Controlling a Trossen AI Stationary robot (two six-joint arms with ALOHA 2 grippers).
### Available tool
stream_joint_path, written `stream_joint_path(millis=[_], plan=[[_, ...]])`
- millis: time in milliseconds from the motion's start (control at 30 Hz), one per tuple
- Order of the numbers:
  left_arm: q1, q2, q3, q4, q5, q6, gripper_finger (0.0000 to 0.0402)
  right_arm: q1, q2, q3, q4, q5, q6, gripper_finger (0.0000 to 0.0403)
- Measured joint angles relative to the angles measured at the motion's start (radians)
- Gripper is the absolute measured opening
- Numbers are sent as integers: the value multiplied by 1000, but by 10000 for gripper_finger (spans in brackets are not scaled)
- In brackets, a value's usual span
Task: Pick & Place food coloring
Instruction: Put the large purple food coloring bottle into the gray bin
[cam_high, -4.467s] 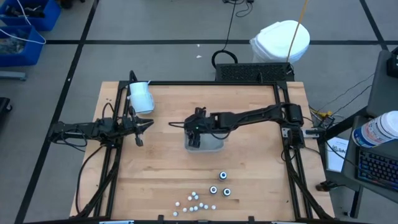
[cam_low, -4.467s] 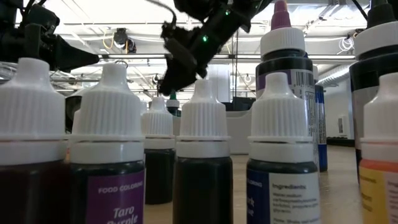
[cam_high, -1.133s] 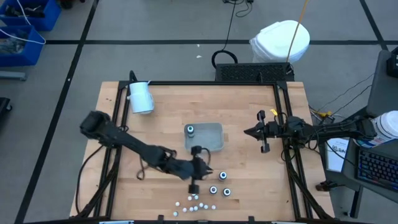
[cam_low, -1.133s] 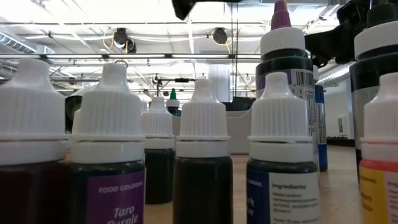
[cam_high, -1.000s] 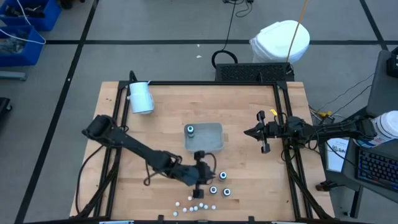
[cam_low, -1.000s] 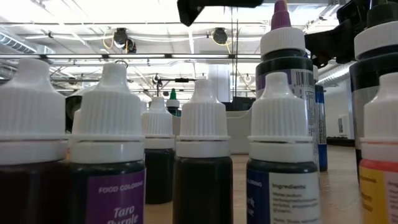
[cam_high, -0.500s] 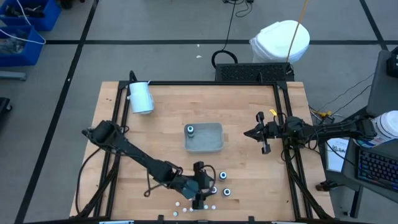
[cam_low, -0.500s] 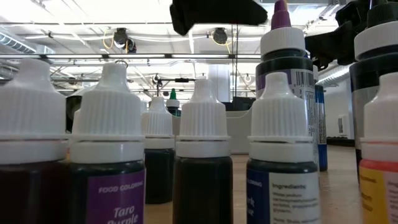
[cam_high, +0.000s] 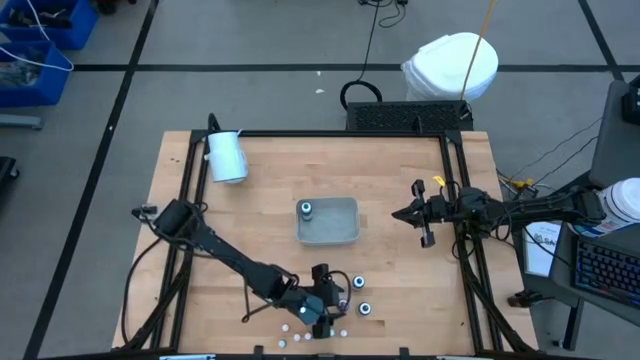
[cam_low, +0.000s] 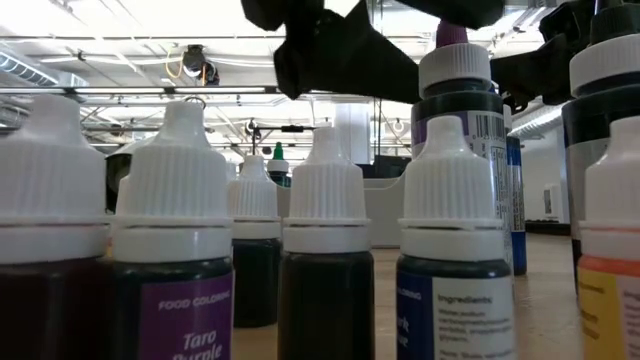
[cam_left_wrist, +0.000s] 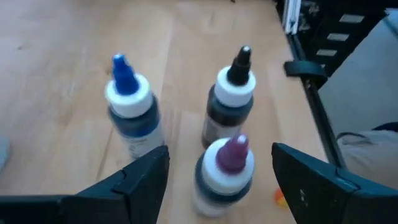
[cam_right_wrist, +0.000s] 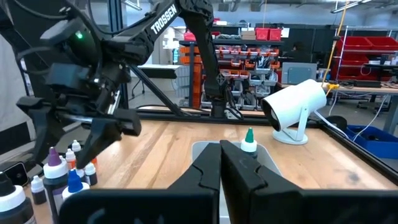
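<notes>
While the left gripper (cam_high: 322, 312) hangs over the near edge of the wooden table (cam_high: 260, 210), its jaws are seen spread wide, with nothing clasped between them. From the left wrist view, three food coloring bottles stand upright on the wood just ahead of the fingers (cam_left_wrist: 140, 180): a purple-tipped bottle (cam_left_wrist: 225, 169) between the two fingers, a black-tipped bottle (cam_left_wrist: 230, 93) just behind it, and a blue-tipped bottle (cam_left_wrist: 130, 106) off to one side. One green-tipped bottle (cam_high: 306, 209) is seen standing inside the grey tray (cam_high: 340, 232) at mid-table. The right gripper (cam_high: 417, 213) is parked by the table's right rail, its jaws pressed together and empty. "FOOD COLORING" and "Taro" can be read on a purple label (cam_low: 185, 320), "Ingredients:" on a neighbouring label (cam_low: 465, 300), and "TROSSEN" on the left arm (cam_right_wrist: 163, 20).
</notes>
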Motion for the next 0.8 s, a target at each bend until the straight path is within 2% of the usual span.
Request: stream_joint_path(millis=[800], plan=[[0, 20, 0, 10, 17, 32, 285, 0, 1, 0, 1, 2, -3, 1]])
